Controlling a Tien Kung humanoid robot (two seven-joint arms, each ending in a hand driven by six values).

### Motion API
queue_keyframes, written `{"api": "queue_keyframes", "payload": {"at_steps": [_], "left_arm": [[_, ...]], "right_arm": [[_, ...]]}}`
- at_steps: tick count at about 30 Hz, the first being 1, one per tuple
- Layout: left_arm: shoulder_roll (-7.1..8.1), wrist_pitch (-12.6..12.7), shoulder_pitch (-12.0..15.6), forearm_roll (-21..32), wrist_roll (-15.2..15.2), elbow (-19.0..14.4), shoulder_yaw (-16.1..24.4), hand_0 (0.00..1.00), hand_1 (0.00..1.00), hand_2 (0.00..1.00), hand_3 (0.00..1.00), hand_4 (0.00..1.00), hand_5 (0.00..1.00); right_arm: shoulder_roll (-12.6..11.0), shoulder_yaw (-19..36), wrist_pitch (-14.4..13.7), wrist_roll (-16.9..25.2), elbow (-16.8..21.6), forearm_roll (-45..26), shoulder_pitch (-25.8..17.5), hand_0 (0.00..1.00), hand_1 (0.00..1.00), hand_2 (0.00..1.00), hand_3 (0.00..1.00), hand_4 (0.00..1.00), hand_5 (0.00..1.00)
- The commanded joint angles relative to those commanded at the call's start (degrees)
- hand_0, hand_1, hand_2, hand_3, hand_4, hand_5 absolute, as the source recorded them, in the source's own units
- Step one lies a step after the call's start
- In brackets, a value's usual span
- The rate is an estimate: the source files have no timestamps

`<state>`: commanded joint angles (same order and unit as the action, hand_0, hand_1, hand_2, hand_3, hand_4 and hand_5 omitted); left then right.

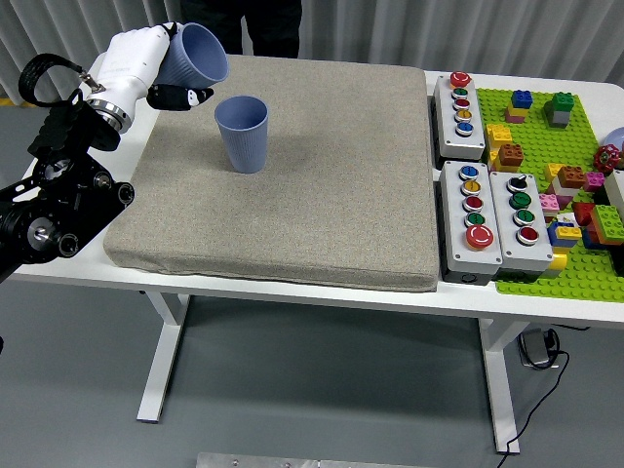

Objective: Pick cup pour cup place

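Seemingly, the pour is done: a tilted blue cup (196, 57) is gripped by the left hand (132, 64) near the tabletop's far-left corner, beside the upright cup (241, 133), and is not yet placed.

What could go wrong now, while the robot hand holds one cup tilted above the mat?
1. The left robot hand grips the held cup only at its base end, tilted in the air; it could slip and drop onto the mat.
2. The standing cup is close below and to the right; a low return path could knock it over.
3. The held cup is near the mat's far left corner, so a careless placement could land it half off the mat.
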<state>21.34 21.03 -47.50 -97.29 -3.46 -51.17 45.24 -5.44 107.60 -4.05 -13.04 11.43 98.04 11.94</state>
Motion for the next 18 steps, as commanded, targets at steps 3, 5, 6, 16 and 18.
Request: {"api": "queue_keyframes", "payload": {"at_steps": [3,5,6,16,18], "left_arm": [[-1.28,2.48,2.38,3.4,4.06,-0.03,3.22,0.523,0.494,0.512,0.554,0.811,0.244],[-1.77,3.27,3.28,4.36,6.05,-0.2,4.53,0.523,0.494,0.512,0.554,0.811,0.244],[-2.28,4.33,4.16,5.61,7.55,-0.39,5.66,0.523,0.494,0.512,0.554,0.811,0.244],[-7.95,12.33,9.99,13.56,14.73,-1.7,12.11,0.528,0.505,0.516,0.551,0.816,0.251],[-8.37,12.89,10.67,14.28,15.19,-1.81,12.51,0.528,0.505,0.516,0.551,0.816,0.251]], "right_arm": [[0.12,0.05,0.02,0.0,0.0,0.15,-0.37,0.702,0.683,0.608,0.602,0.045,0.393],[0.17,0.12,0.03,-0.01,0.01,0.28,-0.48,0.702,0.683,0.608,0.602,0.045,0.393],[0.2,0.14,0.03,-0.02,0.02,0.3,-0.6,0.702,0.683,0.608,0.602,0.045,0.393],[0.5,0.27,0.11,-0.23,0.12,0.56,-1.27,0.703,0.683,0.608,0.602,0.044,0.395],[0.5,0.34,0.12,-0.19,0.11,0.66,-1.32,0.703,0.683,0.608,0.602,0.044,0.395]]}}
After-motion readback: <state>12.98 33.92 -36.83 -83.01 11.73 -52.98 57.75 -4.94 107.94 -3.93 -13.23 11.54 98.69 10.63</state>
